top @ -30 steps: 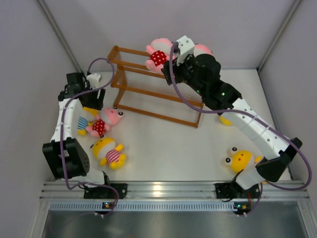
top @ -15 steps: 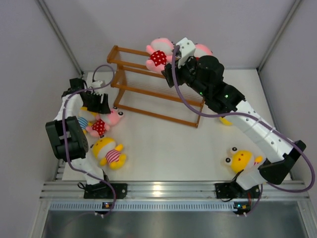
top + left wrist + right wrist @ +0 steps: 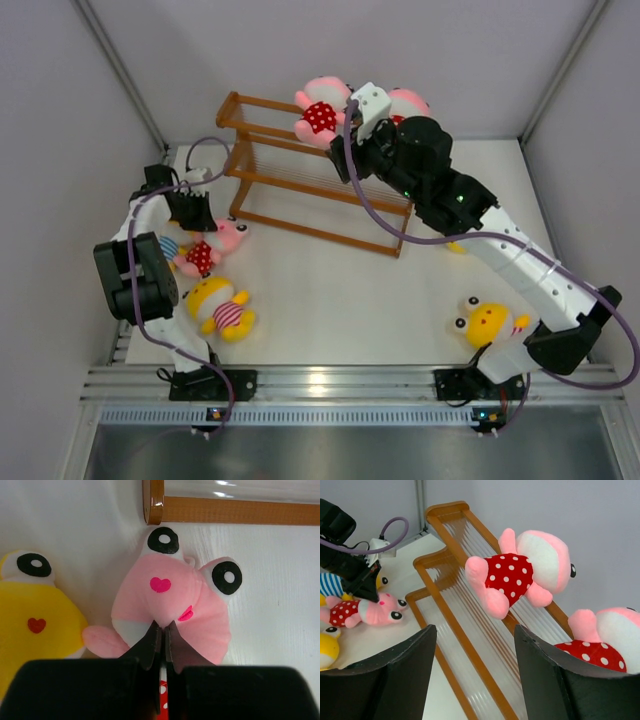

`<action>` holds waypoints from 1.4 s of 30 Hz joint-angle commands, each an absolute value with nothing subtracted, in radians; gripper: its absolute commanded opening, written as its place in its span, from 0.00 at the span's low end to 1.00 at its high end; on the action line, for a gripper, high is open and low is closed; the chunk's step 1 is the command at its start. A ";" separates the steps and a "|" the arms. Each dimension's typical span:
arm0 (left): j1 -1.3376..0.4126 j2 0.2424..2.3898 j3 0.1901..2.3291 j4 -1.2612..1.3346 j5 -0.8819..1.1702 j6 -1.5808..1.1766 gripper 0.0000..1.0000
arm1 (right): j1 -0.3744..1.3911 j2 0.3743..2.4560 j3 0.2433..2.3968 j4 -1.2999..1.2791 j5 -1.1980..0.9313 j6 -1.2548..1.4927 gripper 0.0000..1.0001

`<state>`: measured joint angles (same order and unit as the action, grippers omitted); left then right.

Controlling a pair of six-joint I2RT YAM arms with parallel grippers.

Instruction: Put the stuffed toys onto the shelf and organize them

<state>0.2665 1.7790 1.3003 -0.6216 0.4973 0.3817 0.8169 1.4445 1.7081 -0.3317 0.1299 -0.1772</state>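
Observation:
A pink stuffed toy (image 3: 212, 243) in a red dotted outfit lies on the table left of the shelf (image 3: 300, 170). My left gripper (image 3: 196, 216) is down on it. In the left wrist view the jaws of that left gripper (image 3: 161, 626) stand shut, pinching the plush of the pink toy (image 3: 170, 595) just below its face. A yellow toy (image 3: 35, 620) lies right beside it. Two more pink toys (image 3: 525, 567) (image 3: 605, 640) rest on the shelf's top tier (image 3: 470, 625). My right gripper (image 3: 474, 627) hovers open over the shelf, holding nothing.
A yellow toy in red-white stripes (image 3: 222, 305) lies near the left arm's base. Another yellow toy (image 3: 487, 320) sits by the right arm's base, and a bit of yellow (image 3: 455, 243) shows under the right arm. Grey walls close in on both sides.
My left gripper has dropped onto the pink toy on the table and shut on it. The right arm has barely shifted above the shelf.

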 commanded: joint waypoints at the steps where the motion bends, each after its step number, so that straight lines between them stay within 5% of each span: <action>1: 0.265 1.692 1.272 -0.600 0.479 0.296 0.00 | 0.848 1.399 1.726 -0.327 0.130 -0.209 0.63; 11: 0.268 1.304 1.400 -0.681 0.446 0.005 0.00 | 1.103 1.439 1.539 -0.108 0.029 -0.492 0.64; 21: 0.275 1.264 1.537 -0.779 0.666 -0.225 0.00 | 1.341 1.644 1.460 0.271 -0.067 -0.788 0.74; 42: 0.275 1.227 1.554 -0.784 0.721 -0.268 0.00 | 1.285 1.957 1.720 0.149 0.112 -0.894 0.78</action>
